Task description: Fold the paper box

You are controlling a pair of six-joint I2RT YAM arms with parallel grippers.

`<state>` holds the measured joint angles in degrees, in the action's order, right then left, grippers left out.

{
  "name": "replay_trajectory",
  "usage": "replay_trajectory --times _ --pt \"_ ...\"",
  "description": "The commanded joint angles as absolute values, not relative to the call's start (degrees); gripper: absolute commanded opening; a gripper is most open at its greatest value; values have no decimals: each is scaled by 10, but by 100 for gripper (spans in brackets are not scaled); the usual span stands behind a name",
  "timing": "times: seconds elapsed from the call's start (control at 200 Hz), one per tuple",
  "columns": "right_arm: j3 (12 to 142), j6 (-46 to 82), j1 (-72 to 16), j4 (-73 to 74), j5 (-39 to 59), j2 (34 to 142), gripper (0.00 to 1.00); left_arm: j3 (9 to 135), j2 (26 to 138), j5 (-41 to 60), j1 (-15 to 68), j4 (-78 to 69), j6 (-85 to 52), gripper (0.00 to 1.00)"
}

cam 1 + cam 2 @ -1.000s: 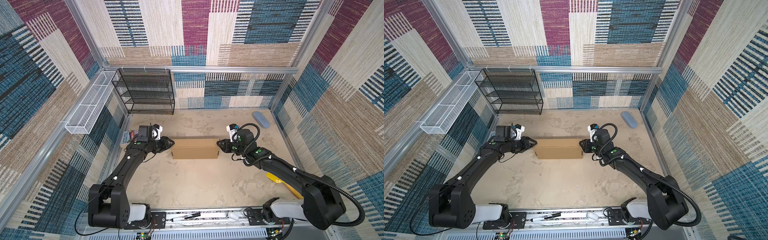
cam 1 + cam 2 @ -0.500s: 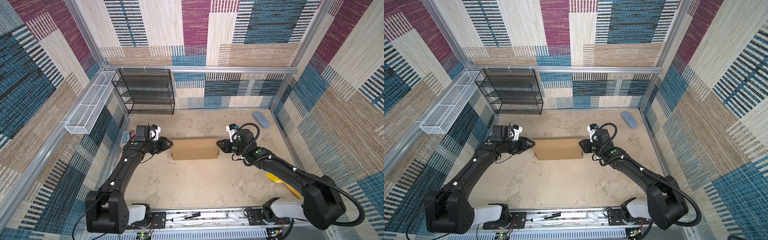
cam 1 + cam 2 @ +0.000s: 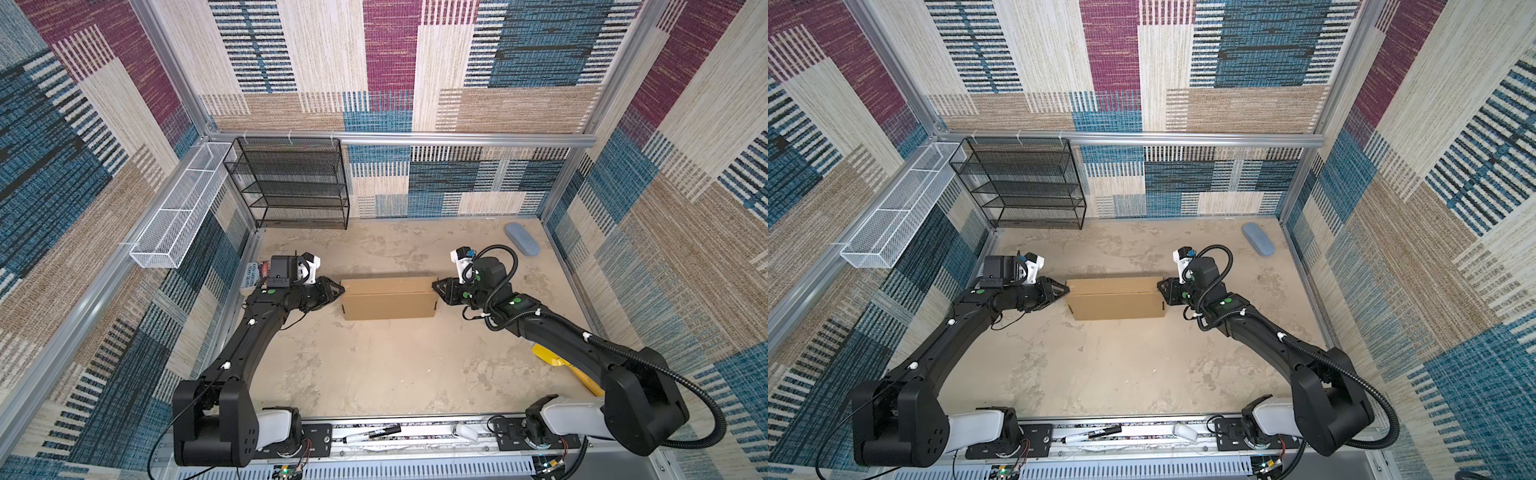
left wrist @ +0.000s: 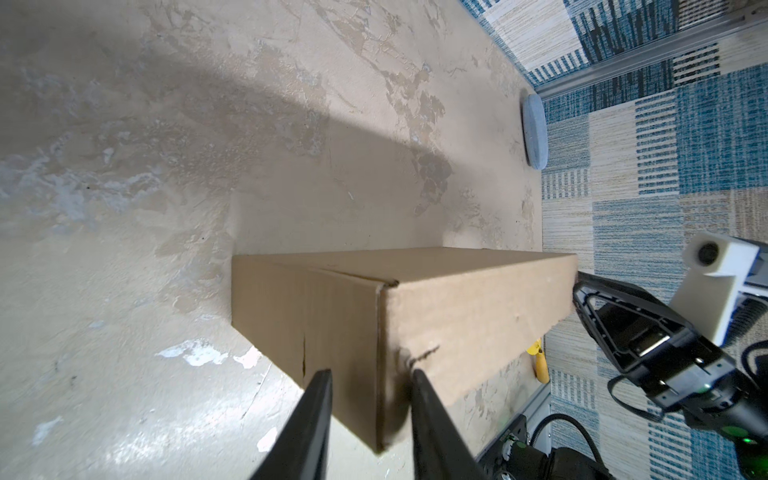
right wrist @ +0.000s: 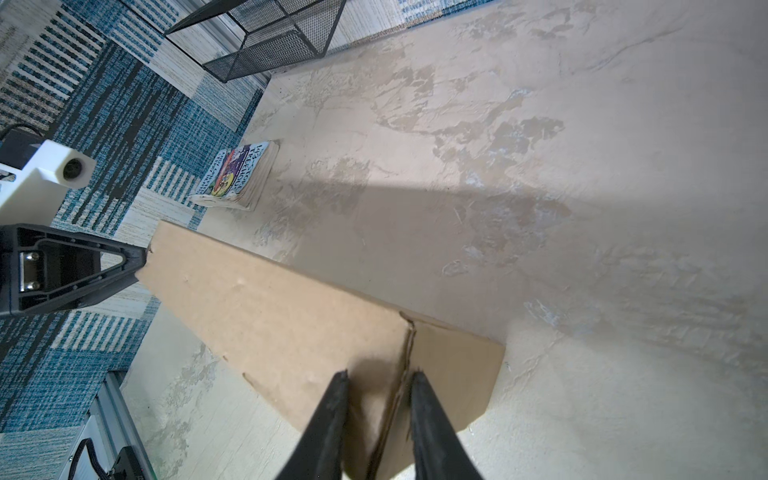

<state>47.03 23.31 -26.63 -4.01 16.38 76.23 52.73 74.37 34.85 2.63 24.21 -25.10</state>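
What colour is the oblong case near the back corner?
Pale grey-blue oblong case; best in a top view.

The left gripper (image 3: 342, 291) and right gripper (image 3: 434, 286) block the short ends of the box (image 3: 388, 298); its long sides stand free. Wide bare table (image 3: 374, 374) lies in front. A wire shelf (image 3: 297, 183), book (image 3: 250, 277), grey case (image 3: 522, 239) and yellow tool (image 3: 546, 355) line the edges.

We've got the paper box (image 3: 388, 297) folded up into a closed, shallow rectangle of plain brown corrugated cardboard. It sits flat on the table (image 3: 374, 365), roughly midway between the left and right edges and a bit nearer the far edge. The long side runs left to right, with one crease line along it.
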Motion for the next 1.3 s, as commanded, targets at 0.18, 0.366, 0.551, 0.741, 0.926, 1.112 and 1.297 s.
replay_trajectory --times 0.18,0.366,0.551,0.741,0.926,1.112,1.297 --pt "473 212 -267 -101 170 760 31 513 737 352 26 264 -249 34" --pt "471 207 -267 -110 174 753 31 503 731 353 27 265 -250 34" --pt "465 202 -267 -113 193 745 32 495 715 350 27 276 -249 34" --pt "457 202 -267 -116 206 732 33 482 698 349 27 283 -256 34" --pt "444 205 -267 -125 219 714 36 463 675 350 27 286 -264 34" --pt "421 214 -268 -122 233 692 37 445 651 351 27 292 -269 34" --pt "397 227 -272 -111 244 672 40 422 621 352 28 291 -275 34"
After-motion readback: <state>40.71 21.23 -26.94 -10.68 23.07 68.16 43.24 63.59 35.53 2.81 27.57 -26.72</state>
